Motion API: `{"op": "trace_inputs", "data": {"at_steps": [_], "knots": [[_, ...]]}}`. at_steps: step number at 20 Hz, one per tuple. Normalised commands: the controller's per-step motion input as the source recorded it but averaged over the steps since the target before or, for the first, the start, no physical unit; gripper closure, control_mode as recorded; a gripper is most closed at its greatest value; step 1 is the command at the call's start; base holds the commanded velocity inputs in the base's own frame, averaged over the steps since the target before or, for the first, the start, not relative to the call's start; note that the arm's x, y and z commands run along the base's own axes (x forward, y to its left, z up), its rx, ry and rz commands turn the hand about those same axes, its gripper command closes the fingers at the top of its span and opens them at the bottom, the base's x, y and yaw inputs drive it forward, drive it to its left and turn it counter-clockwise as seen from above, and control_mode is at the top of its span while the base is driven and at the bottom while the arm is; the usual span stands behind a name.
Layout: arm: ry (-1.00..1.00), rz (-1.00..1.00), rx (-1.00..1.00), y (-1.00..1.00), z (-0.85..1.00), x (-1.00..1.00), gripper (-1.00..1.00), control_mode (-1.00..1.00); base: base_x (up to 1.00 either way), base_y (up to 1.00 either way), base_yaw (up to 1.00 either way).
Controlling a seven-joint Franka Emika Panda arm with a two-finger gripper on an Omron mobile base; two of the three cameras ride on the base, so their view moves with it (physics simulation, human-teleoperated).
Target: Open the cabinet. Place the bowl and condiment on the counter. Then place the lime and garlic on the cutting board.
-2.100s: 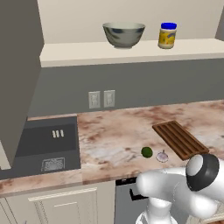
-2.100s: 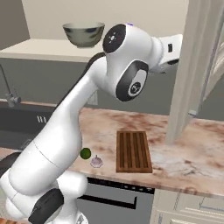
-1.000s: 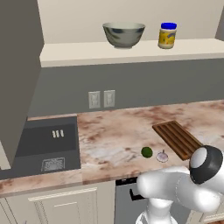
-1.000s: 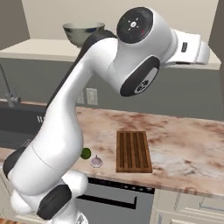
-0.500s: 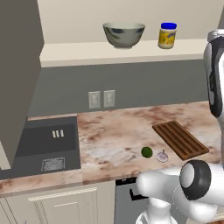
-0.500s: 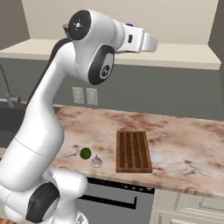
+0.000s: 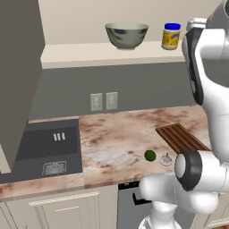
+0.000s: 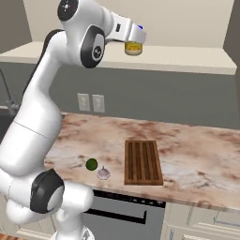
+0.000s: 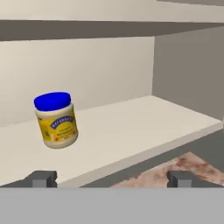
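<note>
The cabinet stands open, its pale shelf [image 7: 89, 53] bare to view. On it stand the bowl [image 7: 126, 35] and, to its right, the condiment [image 7: 171, 36], a yellow jar with a blue lid. My gripper [image 9: 111, 179] is raised to shelf height, open and holding nothing. The condiment [image 9: 57, 119] lies ahead and left of the fingertips [image 9: 41, 178], apart from them. Part of the condiment [image 8: 133, 48] shows just behind my hand. Down on the counter [image 7: 120, 129] the lime [image 7: 150, 155] and garlic [image 7: 166, 159] lie side by side, left of the cutting board [image 7: 181, 137].
The open cabinet door [image 7: 18, 67] hangs at the left above the dark sink [image 7: 49, 147]. My white arm [image 7: 203, 76] rises along the right side. The cabinet's side wall [image 9: 192, 65] closes the shelf at the right. Two wall outlets [image 7: 103, 101] sit above the counter.
The arm has swung up and leftward across the right base view, bringing the hand from the right side to the shelf in front of the condiment. The gripper stayed open.
</note>
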Motion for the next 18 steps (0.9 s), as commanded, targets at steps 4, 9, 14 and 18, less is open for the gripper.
{"op": "trace_inputs", "data": {"at_steps": [4, 9, 14, 18], "knots": [[0.17, 0.07, 0.07, 0.24, 0.0, 0.22, -1.0, -1.0, 0.0, 0.0, 0.0], [0.09, 0.13, 0.1, 0.13, -0.03, 0.32, -1.0, -1.0, 0.0, 0.0, 0.0], [-0.04, 0.18, 0.06, 0.28, -0.24, 0.32, -1.0, -1.0, 0.0, 0.0, 0.0], [-0.02, 0.06, 0.05, 0.02, -0.02, 0.45, -1.0, -1.0, 0.0, 0.0, 0.0]]}}
